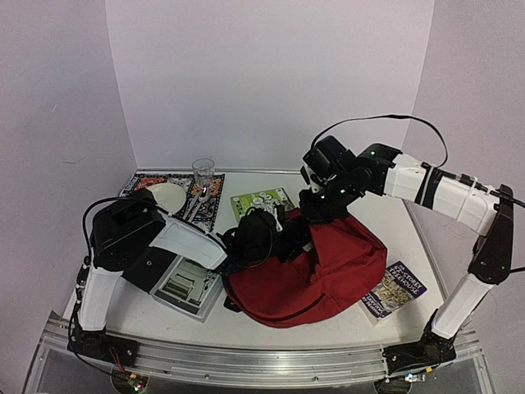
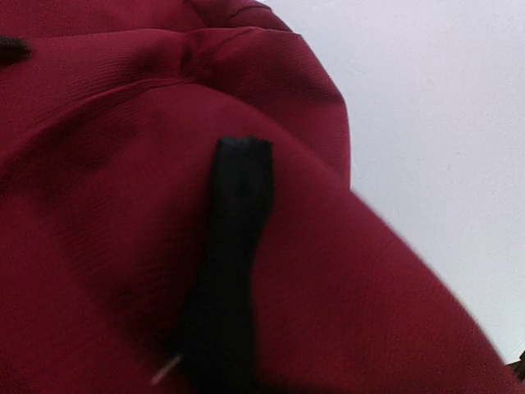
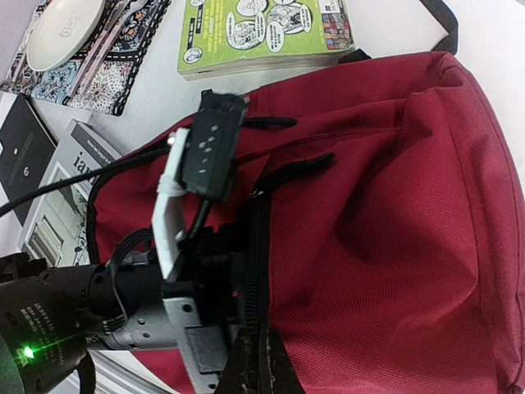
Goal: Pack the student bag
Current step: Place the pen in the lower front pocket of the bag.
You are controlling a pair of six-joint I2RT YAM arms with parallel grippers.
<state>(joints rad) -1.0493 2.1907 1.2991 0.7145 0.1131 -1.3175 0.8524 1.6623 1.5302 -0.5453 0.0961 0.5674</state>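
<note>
Left gripper [image 1: 283, 240] is buried at the zip mouth of the student bag [image 1: 336, 267], and I can't tell how wide it stands. The bag slumps on the counter [image 1: 271, 324] right beneath it. Just beyond, the right gripper [image 1: 315, 212] is pinched fully closed at the bag's far top edge.

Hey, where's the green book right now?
In the top view, the green book lies flat just behind the red backpack, towards the left arm's side, immediately right of the patterned placemat that holds the glass.
</note>
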